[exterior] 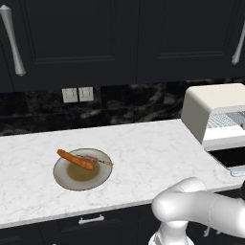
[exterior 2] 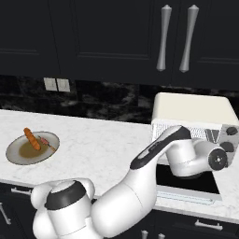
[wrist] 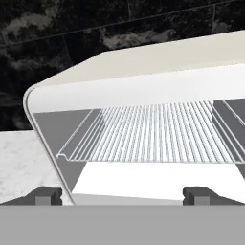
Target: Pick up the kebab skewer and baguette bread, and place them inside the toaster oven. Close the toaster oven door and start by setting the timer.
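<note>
The kebab skewer (exterior: 97,159) and the orange-brown baguette bread (exterior: 75,160) lie side by side on a round plate (exterior: 72,182) at the left of the counter; the same plate (exterior 2: 18,156) sits far left in the right base view. The cream toaster oven (exterior: 213,100) stands at the right, and its door (exterior 2: 186,179) is folded down flat and open. My gripper (wrist: 123,195) is open and holds nothing. It points into the oven's cavity, just in front of the wire rack (wrist: 153,134). My arm reaches across the oven's front.
The white marble counter (exterior: 148,158) runs between plate and oven. Two wall outlets (exterior: 77,94) sit on the dark backsplash. Dark upper cabinets with silver handles (exterior 2: 164,37) hang above, and drawers lie below the counter's front edge.
</note>
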Available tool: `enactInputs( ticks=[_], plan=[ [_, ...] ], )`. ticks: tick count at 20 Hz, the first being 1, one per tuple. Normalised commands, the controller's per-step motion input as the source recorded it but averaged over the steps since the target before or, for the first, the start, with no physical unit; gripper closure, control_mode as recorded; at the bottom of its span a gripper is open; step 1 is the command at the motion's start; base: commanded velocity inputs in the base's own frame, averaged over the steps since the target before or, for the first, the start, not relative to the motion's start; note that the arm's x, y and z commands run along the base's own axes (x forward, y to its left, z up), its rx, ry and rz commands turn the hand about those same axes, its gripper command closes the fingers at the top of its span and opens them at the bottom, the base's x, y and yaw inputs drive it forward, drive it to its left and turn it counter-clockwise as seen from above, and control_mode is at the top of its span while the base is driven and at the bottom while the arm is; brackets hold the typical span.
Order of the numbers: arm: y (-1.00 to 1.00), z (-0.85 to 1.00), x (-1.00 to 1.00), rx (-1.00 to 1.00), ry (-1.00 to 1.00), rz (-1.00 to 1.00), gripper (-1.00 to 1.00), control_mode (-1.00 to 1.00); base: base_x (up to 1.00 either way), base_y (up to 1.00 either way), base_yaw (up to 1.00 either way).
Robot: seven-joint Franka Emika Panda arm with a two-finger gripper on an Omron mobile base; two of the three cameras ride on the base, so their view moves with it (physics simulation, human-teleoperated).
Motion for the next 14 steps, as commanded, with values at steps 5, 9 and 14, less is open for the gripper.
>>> enactInputs(
  ticks=[5, 9, 14],
  plan=[
    [0.00, 0.00, 0.25, 0.00, -0.06, 0.00, -1.00, -1.00, 0.00, 0.00, 0.00],
    [-0.02, -0.05, 0.31, 0.00, -0.05, -0.02, -1.00, -1.00, 0.00, 0.00, 0.00],
    [-0.01, -0.10, 0.14, 0.00, 0.00, -0.15, -1.00, -1.00, 0.00, 0.00, 0.00]
  ],
)
